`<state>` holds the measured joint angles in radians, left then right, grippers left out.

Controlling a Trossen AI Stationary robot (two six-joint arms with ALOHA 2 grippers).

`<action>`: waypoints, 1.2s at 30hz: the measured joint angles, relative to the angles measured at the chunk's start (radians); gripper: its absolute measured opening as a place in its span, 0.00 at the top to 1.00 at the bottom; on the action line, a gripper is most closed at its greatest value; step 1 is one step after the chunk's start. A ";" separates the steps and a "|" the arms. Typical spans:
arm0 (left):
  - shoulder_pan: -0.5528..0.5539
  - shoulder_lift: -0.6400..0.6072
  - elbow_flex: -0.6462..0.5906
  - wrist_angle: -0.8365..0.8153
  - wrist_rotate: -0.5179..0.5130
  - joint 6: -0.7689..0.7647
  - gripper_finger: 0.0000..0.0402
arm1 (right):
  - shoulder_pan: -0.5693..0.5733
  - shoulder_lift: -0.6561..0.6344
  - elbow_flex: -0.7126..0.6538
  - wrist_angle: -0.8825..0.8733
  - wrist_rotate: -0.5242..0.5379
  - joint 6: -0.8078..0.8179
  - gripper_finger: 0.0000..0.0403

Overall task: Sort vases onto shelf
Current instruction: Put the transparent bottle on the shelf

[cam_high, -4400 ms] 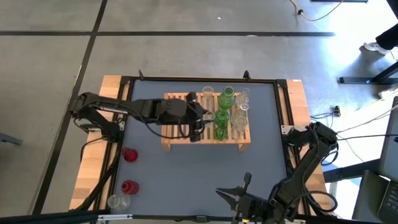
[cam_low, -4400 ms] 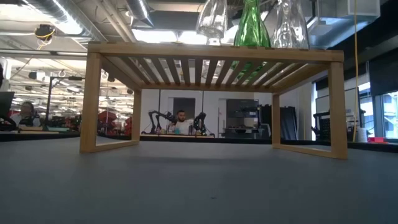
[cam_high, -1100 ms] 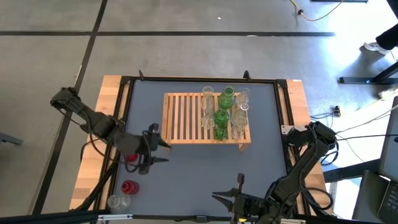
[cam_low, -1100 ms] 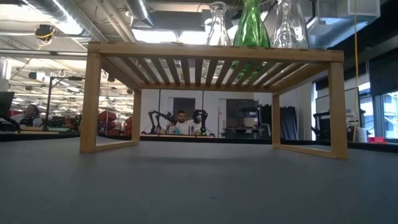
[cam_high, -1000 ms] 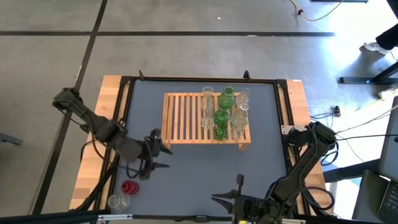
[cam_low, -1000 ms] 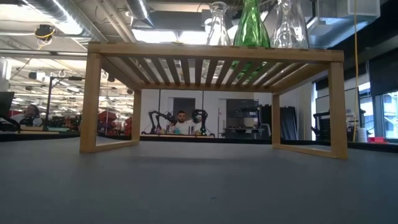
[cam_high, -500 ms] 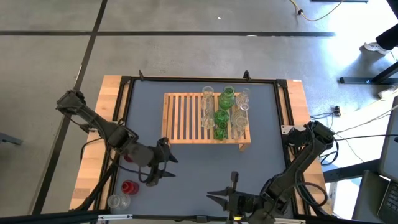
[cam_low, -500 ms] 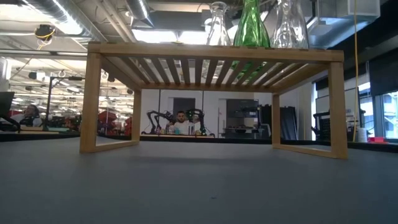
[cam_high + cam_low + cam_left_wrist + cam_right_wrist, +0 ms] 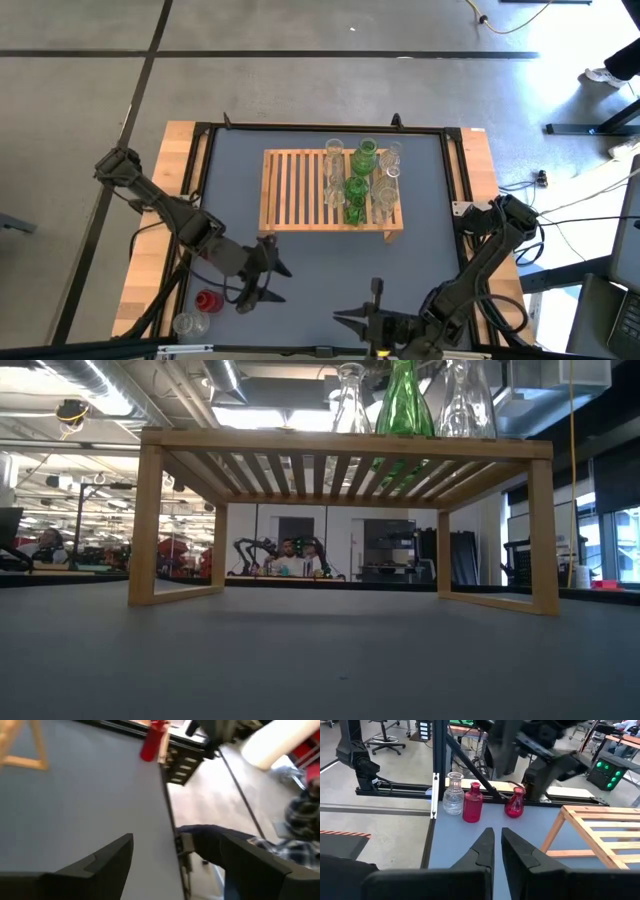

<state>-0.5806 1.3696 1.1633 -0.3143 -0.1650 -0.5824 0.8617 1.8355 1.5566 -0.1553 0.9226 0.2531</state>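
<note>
The shelf (image 9: 330,190) stands at the table's far middle. Green and clear vases (image 9: 358,182) stand on its right part, and their bases show in the low view (image 9: 404,405). At the near left corner stand a clear vase (image 9: 453,793), a red bottle vase (image 9: 472,802) and a round red vase (image 9: 515,802). My left gripper (image 9: 268,285) hovers open over the mat to the right of them, with nothing between its fingers (image 9: 107,860). My right gripper (image 9: 373,290) is shut and holds nothing near the table's near edge.
The mat (image 9: 320,270) lies bare between the shelf and the near edge. A black frame rail (image 9: 195,200) runs along the table's left side. In the low view, people sit in the room behind the shelf (image 9: 290,560).
My left gripper has gone toward the table's near edge and leftward, closer to the round red vase, dipping a little and rolling at the wrist. Its arm now covers most of that vase in the high view. No vase has moved.
</note>
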 joint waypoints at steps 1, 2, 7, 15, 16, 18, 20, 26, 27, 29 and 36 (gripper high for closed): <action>-0.011 0.000 0.000 0.000 0.000 0.001 0.27 | 0.000 0.000 0.000 -0.002 0.000 0.000 0.94; -0.025 0.000 0.000 -0.005 0.000 -0.004 0.27 | 0.000 0.000 0.000 -0.004 -0.001 0.000 0.94; -0.103 0.002 0.013 -0.041 0.015 -0.116 0.27 | -0.001 0.000 0.000 -0.017 -0.045 -0.017 0.94; -0.275 0.084 0.272 -0.462 -0.096 -0.365 0.27 | 0.003 0.000 0.000 -0.011 -0.048 -0.053 0.94; -0.298 0.099 0.312 -0.539 -0.107 -0.406 0.27 | 0.003 0.000 0.000 -0.011 -0.049 -0.052 0.94; -0.343 0.130 0.390 -0.694 -0.118 -0.516 0.28 | 0.002 0.000 0.000 -0.010 -0.052 -0.041 0.94; -0.388 0.155 0.448 -0.808 -0.116 -0.635 0.28 | 0.001 0.000 0.000 -0.010 -0.053 -0.015 0.94; -0.512 0.198 0.477 -0.929 0.015 -0.938 0.28 | -0.005 0.010 0.000 0.031 -0.063 0.000 0.94; -0.534 0.201 0.475 -0.943 0.029 -0.982 0.28 | -0.005 0.010 0.000 0.035 -0.068 0.002 0.94; -0.576 0.213 0.466 -0.970 0.054 -1.057 0.28 | -0.005 0.010 0.000 0.044 -0.074 0.004 0.94; -0.664 0.228 0.421 -0.975 0.095 -1.170 0.28 | -0.005 0.010 0.000 0.053 -0.079 0.034 0.94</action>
<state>-1.2450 1.5977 1.5847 -1.2889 -0.0705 -1.7526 0.8570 1.8458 1.5566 -0.1020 0.8436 0.2872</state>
